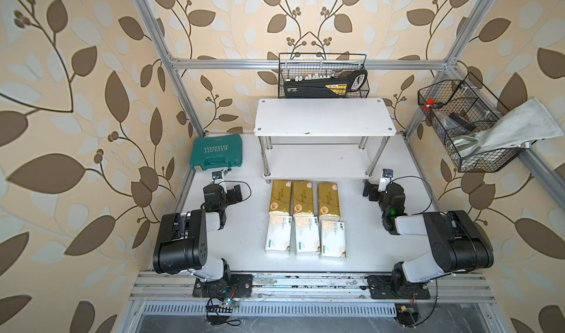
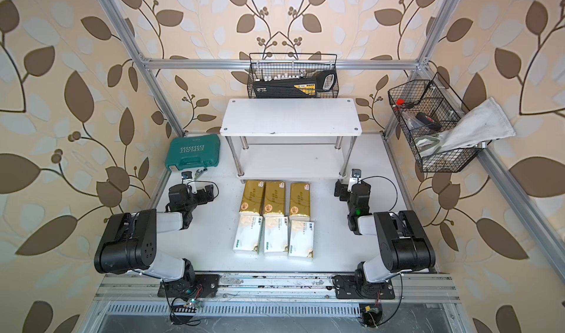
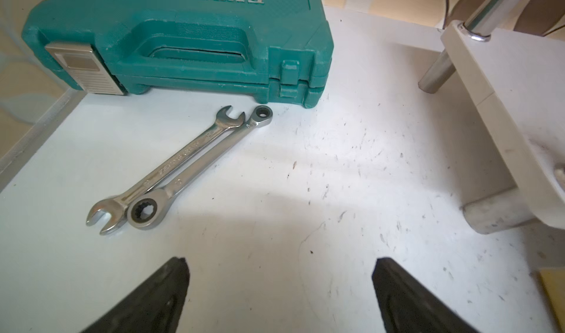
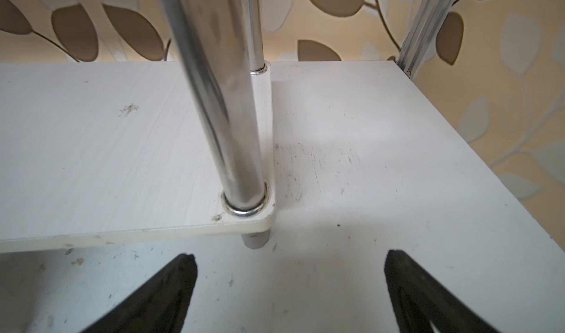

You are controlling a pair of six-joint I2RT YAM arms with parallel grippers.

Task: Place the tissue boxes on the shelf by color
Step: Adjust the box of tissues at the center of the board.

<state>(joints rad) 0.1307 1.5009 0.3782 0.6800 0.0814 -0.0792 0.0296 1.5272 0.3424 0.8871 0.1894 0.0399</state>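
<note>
Six tissue boxes lie on the table in front of the shelf. Three gold ones form the far row; three white ones with green print form the near row. Both shelf boards are bare. My left gripper is open and empty, left of the packs. My right gripper is open and empty, right of them, facing the shelf's front right leg and lower board. A gold corner shows in the left wrist view.
A teal tool case sits left of the shelf, with two wrenches lying just ahead of my left gripper. A black wire basket hangs behind the shelf. Another basket with a cloth hangs on the right.
</note>
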